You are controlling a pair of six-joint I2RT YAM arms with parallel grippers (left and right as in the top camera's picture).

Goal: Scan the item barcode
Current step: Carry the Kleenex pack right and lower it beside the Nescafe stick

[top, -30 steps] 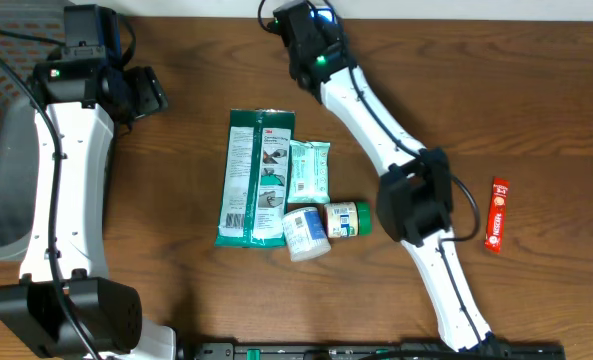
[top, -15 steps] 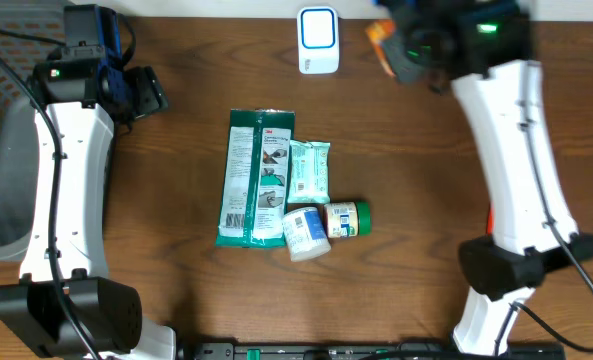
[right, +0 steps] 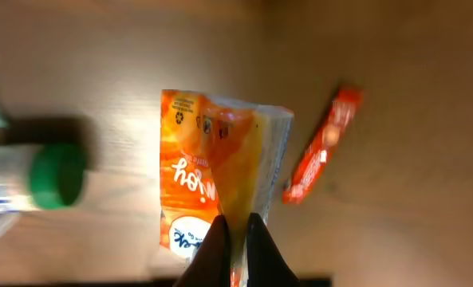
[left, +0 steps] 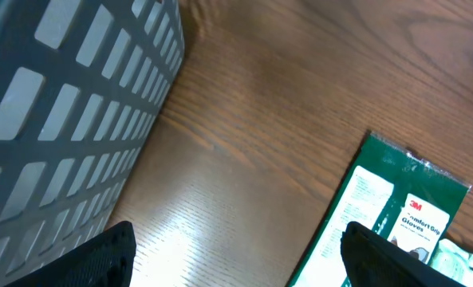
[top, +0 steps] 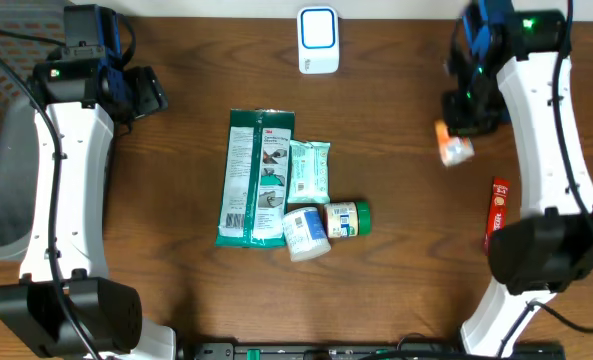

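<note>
Tool, right (right: pixel 236 239): pressed together on the lower edge of the orange packet (right: pixel 212 191), pinching it; the packet hangs clear of the table (top: pixel 396 290).

Item in hand: orange packet (top: pixel 455 150), printed foil with one clear side. It is at the right of the table, well apart from the scanner (top: pixel 318 40) at the far edge. No barcode can be made out on the face shown to the right wrist camera.

Step, as judged: item lifted and carried, not presented to the scanner. Whether its scan is still to come or it is headed for a put-down spot cannot be told.

Next move calls for:
- if unscanned, a swing toward the scanner with the coded face turned to its window;
- if scanned, a lowering near the red stick packet (top: pixel 497 213), then release.

Arm, right: reaches from the near edge up the right side, wrist bent back over the packet.

Nearby: red stick packet (right: pixel 320 147) lies flat just to the near side of the held packet.

Unhandled pile, centre of table:
- green 3M pack (top: pixel 256 175)
- wipes packet (top: pixel 308 170)
- white tub (top: pixel 306 233)
- green-capped bottle (top: pixel 346 219)

Tool, left (left: pixel 236 263): spread wide and empty, parked high at the far left between the grey basket (left: pixel 61 104) and the green 3M pack.
</note>
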